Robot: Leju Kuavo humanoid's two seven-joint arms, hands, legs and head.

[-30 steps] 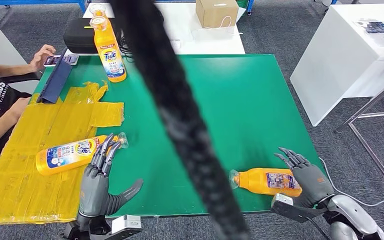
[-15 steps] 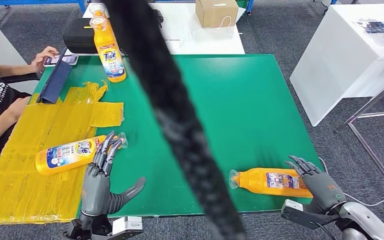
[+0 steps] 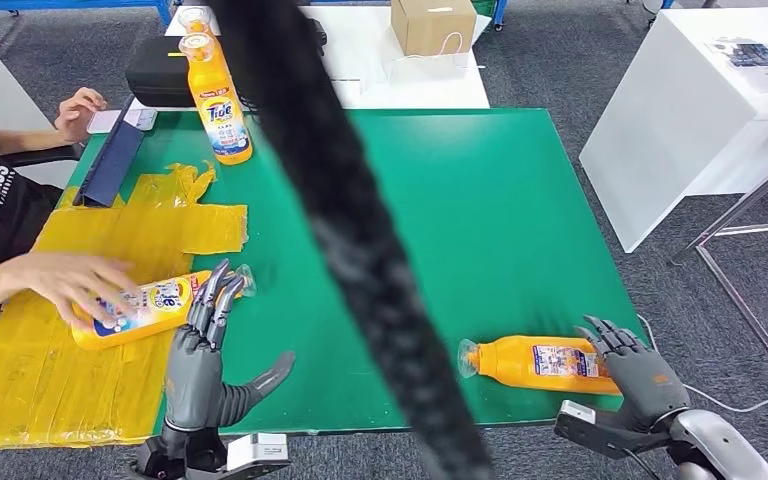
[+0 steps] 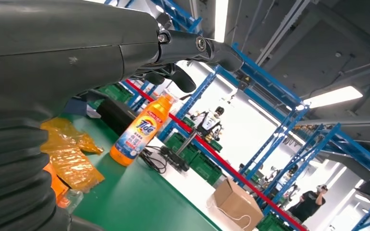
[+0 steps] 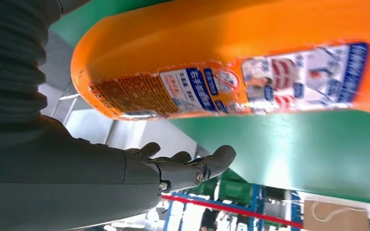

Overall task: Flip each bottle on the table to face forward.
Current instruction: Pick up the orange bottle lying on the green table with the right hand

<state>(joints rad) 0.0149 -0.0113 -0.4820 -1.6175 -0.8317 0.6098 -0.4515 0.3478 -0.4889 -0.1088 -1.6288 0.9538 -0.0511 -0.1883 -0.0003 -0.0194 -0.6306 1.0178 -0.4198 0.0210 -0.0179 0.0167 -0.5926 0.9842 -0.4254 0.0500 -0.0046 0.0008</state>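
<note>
Green matting covers the worktop (image 3: 480, 200), with crinkled yellow sheet (image 3: 50, 320) over its lower left. Four orange bottles are out. Two stand upright (image 3: 216, 98) at upper left, the front one's "Tide" label facing forward, so it looks done. One lies at lower left (image 3: 145, 305), a person's hand (image 3: 75, 283) resting on it; the left hand (image 3: 200, 360) sits just beside it, fingers spread, holding nothing. Another lies at lower right (image 3: 540, 362), small-print back label up, probably why it awaits turning. The right hand (image 3: 635, 372) is spread wide at its base, seemingly not gripping.
</note>
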